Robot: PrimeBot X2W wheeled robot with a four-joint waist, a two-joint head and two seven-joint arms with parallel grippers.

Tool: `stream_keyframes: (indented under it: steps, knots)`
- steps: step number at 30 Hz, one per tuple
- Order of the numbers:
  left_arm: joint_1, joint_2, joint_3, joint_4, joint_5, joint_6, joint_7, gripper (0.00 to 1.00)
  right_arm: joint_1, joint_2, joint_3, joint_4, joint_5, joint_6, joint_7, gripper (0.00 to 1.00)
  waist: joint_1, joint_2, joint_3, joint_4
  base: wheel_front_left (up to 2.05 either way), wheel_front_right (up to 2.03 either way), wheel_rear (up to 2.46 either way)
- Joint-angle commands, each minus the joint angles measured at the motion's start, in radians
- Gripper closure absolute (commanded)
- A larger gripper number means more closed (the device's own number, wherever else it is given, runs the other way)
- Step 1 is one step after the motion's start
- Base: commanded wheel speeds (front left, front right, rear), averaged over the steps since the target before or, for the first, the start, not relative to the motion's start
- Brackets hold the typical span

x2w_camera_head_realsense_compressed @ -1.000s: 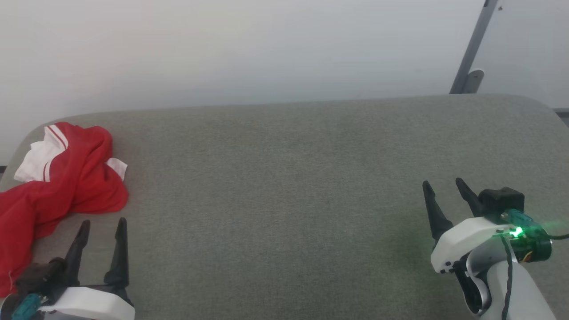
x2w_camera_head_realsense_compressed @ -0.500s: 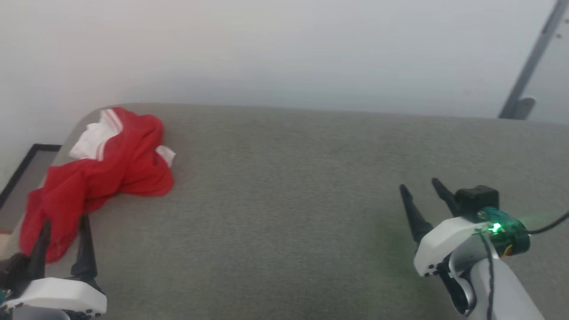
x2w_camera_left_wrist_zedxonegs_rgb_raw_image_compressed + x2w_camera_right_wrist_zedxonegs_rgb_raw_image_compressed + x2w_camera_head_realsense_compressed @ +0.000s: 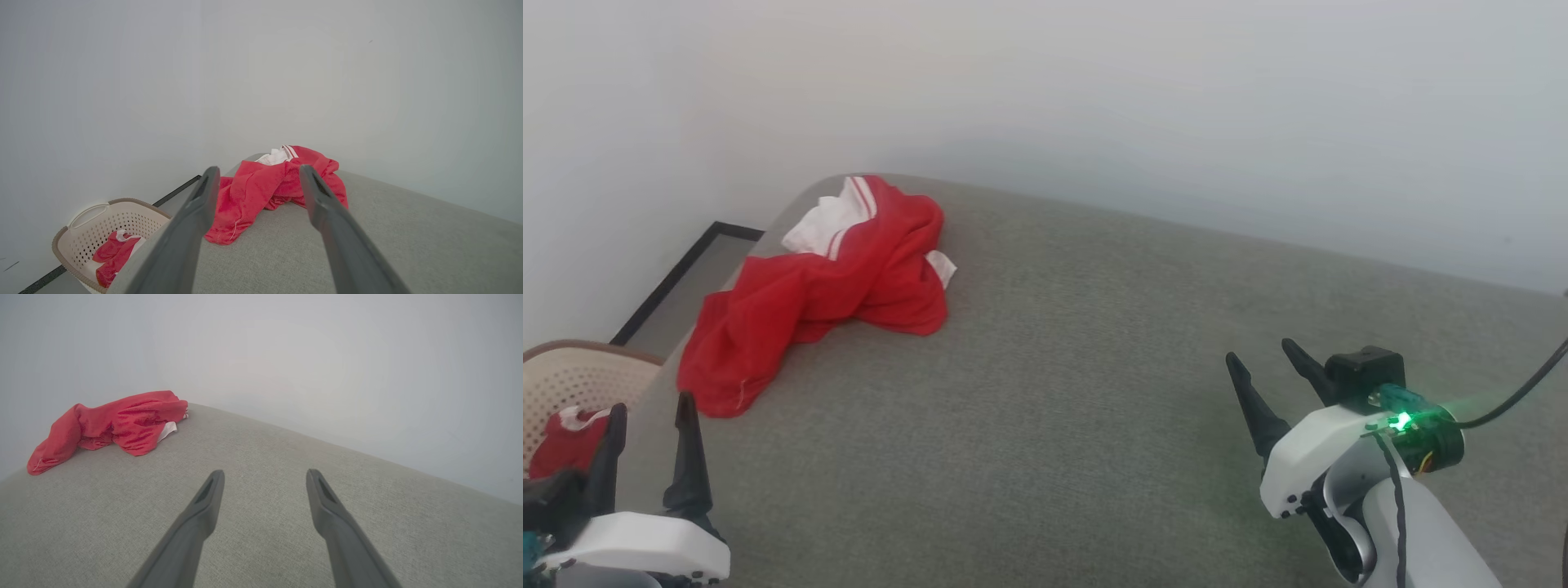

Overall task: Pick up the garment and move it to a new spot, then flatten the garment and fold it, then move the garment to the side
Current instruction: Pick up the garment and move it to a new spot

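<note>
Garment (image 3: 825, 286) x2 crumpled, L hand (image 3: 652, 403), R hand (image 3: 1260, 350) spread, 1 basket (image 3: 572, 380)

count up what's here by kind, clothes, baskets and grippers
red garments: 2, the garment on the grey surface and a second garment in the basket
baskets: 1
grippers: 2, left gripper and right gripper, both open
total: 5

Bare laundry-folding room.
A grey cloth-covered table (image 3: 1094, 425) is set against a plain white wall (image 3: 1094, 82), a perforated laundry basket (image 3: 122, 220) beside its left edge.
</note>
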Motion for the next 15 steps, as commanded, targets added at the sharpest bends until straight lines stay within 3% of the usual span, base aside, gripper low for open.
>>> stream_keyframes:
  steps: [1, 9, 15]
  knots:
    - [0.006, 0.003, 0.000, -0.008, -0.003, 0.005, 0.005, 0.00, -0.012, -0.002, 0.002, 0.004, 0.006, 0.000, -0.009, 0.00, 0.0000, 0.0000, -0.001, 0.013, 0.00, 0.00, 0.00]
    - [-0.077, 0.039, -0.005, 0.014, -0.023, -0.016, 0.052, 0.00, -0.035, -0.015, -0.002, -0.003, -0.001, 0.000, 0.001, 0.00, 0.0000, 0.0000, 0.038, 0.000, 0.00, 0.00, 0.00]
    - [-0.227, 0.095, 0.006, 0.084, -0.072, -0.050, 0.114, 0.00, -0.090, -0.029, -0.018, -0.048, -0.031, 0.000, 0.031, 0.00, 0.0000, 0.0000, 0.147, -0.057, 0.00, 0.00, 0.00]
